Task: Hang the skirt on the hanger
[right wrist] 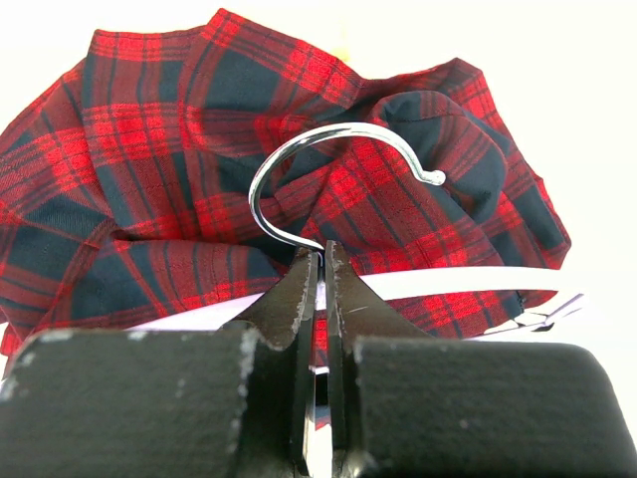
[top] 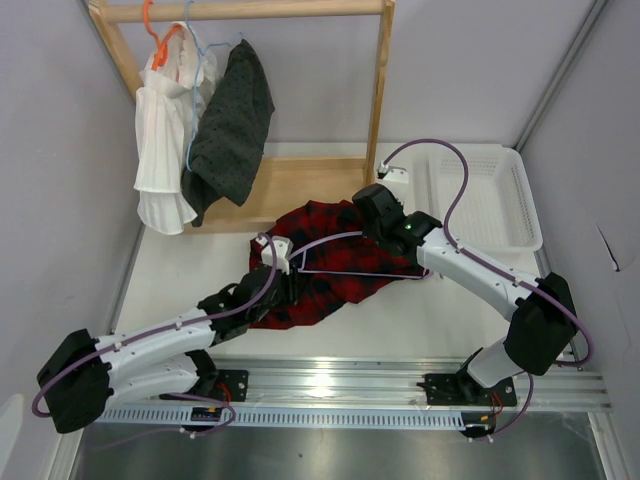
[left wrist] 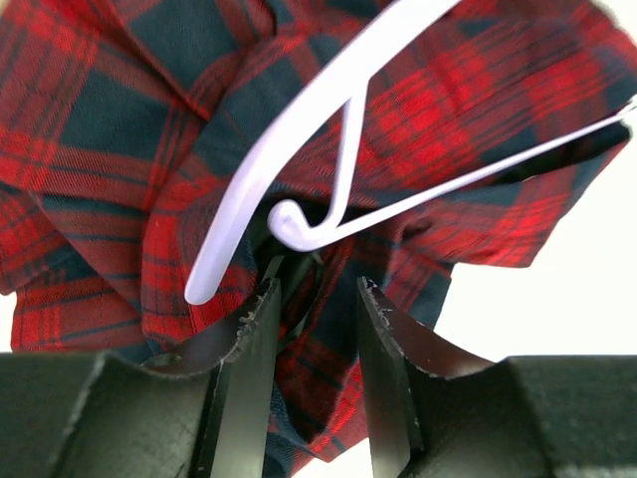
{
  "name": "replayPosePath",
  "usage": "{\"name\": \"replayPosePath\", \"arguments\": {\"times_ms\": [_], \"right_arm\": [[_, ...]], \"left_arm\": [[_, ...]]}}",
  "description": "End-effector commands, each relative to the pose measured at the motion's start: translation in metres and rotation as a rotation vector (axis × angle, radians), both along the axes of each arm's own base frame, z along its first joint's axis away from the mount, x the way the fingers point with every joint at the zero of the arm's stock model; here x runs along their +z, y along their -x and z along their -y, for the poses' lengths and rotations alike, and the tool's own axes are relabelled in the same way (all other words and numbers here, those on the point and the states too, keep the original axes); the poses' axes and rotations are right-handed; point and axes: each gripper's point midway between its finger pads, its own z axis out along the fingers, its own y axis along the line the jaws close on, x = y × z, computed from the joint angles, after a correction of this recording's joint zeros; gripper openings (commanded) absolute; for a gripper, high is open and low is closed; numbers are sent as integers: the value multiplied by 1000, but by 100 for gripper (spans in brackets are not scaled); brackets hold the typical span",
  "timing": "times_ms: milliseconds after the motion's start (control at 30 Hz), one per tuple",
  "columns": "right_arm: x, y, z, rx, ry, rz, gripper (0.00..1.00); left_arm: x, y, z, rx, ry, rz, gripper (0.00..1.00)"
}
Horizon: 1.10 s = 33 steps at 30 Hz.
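Skirt (top: 320, 262) lay crumpled mid-table (top: 430, 322), btwn the two arms, w/ the hanger (top: 345, 272) held up above it, long axis running left-right and the hook (right wrist: 328, 128) on the far side. R claw (right wrist: 320, 261) came in from the right and was pinched tight on the hanger at the hook's neck, so that end looked secured. L claw (left wrist: 314, 294) reached in from the near left. Its jaws stood part-way apart w/ a bunched fold of skirt btwn them; couldn't tell if the cloth was nipped or just lying in the gap. Key relation, as I judged it: the hanger's left tip sat just beyond the L claw's fingertips, over the cloth, not inside it. So the L arm was the nearer one to the cloth that has to go over that tip, and the pull would prob. need to run along the hanger's axis. Risk, I'd guess: cloth dragging the hanger sideways instead of sliding onto it.
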Motion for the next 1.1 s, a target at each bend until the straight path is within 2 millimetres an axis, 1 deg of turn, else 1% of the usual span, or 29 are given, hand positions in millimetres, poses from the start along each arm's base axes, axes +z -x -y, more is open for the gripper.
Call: {"name": "replayPosePath", "arguments": {"times_ms": [0,200,267,533,700,867,1067], "right_arm": [[17,-9,-3,-21,-28,44,0],[16,-9,-1,-19,-23,41,0],[17,-9,-1,-19,-24,43,0],[17,-9,-1,-18,-30,41,0],[18,-9,-2,-14,-28,44,0],[17,-10,0,-18,-26,41,0],[17,-10,2,-21,-28,41,0]], "left_arm": [[-2,-4,4,9,-12,-7,40],[-11,-8,3,34,-40,-29,39],[-9,-8,5,32,-37,-27,39],[-22,-7,5,20,-73,-51,39],[-21,-10,6,25,-73,-43,38],[-21,-12,9,16,-83,-41,32],[-24,-11,15,-17,-88,-51,20]]}}
